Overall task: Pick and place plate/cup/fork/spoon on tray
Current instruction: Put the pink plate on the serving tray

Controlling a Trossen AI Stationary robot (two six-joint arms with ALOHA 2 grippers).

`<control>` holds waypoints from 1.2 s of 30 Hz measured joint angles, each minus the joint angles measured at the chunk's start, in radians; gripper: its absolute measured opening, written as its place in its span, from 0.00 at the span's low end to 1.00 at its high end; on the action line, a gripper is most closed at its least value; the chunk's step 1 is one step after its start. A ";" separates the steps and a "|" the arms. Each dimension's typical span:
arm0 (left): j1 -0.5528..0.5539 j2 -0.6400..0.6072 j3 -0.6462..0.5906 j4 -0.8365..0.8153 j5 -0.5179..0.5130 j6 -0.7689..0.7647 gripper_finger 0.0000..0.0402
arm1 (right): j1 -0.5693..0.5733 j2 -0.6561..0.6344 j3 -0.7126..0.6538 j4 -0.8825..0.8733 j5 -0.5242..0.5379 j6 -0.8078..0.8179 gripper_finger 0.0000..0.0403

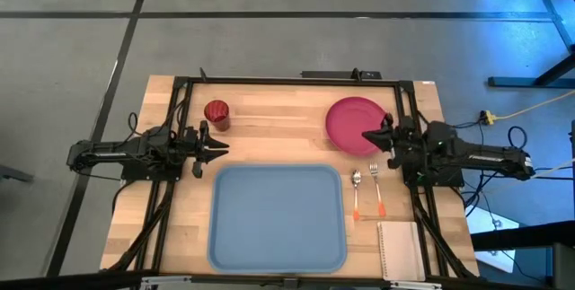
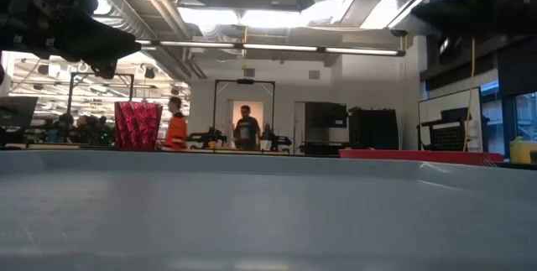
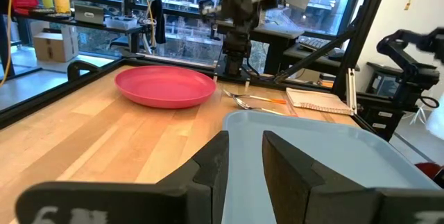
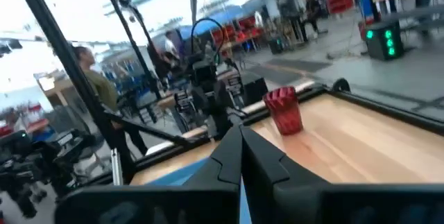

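Wooden tabletop (image 1: 180,218) fills the middle of the high view, framed by dark rails, with grey floor all round. Tray (image 1: 277,218) sits at lower centre of that frame, bare of any dish so far. Plate (image 1: 356,125) rests upper right, its rim just beside the right gripper (image 1: 368,135); cup (image 1: 216,114) stands upright at upper left, near the left gripper (image 1: 222,149). Spoon (image 1: 357,191) and fork (image 1: 376,190) lie side by side just right of the tray, handles toward the bottom edge, with a white notepad (image 1: 400,250) below them.

Left gripper hangs with fingers parted, holding nothing, pointed at the tray's upper left corner. Right gripper sits pinched shut and empty, aimed across the board toward the cup in its wrist view.

Likely handling: plate looks light, stiff and smooth, so best pinched at the raised rim, with some chance of slipping or tilting. Cup seems light and rigid; ribbed wall should give purchase, taken across its sides or over the lip. Fork and spoon lie flat and thin, hard to get under; orange handles at mid-length look the surest hold.

Room for moving: bare wood between cup and plate, clear path from either to the tray. Cutlery crowded between tray rim, notepad and right rail, so little margin there.
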 joint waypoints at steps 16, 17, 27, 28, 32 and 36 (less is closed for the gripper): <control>0.000 0.000 0.000 0.000 0.000 0.000 0.20 | 0.107 0.599 0.715 -1.337 0.299 0.383 0.01; 0.000 0.000 0.000 0.000 0.000 0.000 0.20 | 0.108 0.642 0.715 -1.363 0.279 0.380 0.01; 0.000 0.000 0.000 0.000 0.000 0.000 0.20 | 0.108 0.931 0.715 -1.137 0.232 -0.075 0.01; 0.000 0.000 0.000 0.000 0.000 0.000 0.20 | 0.106 0.949 0.715 -1.094 0.208 -0.109 0.01; 0.000 0.000 0.000 0.000 0.000 0.000 0.20 | 0.091 1.016 0.715 -0.943 0.146 -0.151 0.03; 0.000 0.000 0.000 0.000 0.000 0.000 0.20 | 0.075 1.080 0.715 -0.933 0.064 -0.169 0.13</control>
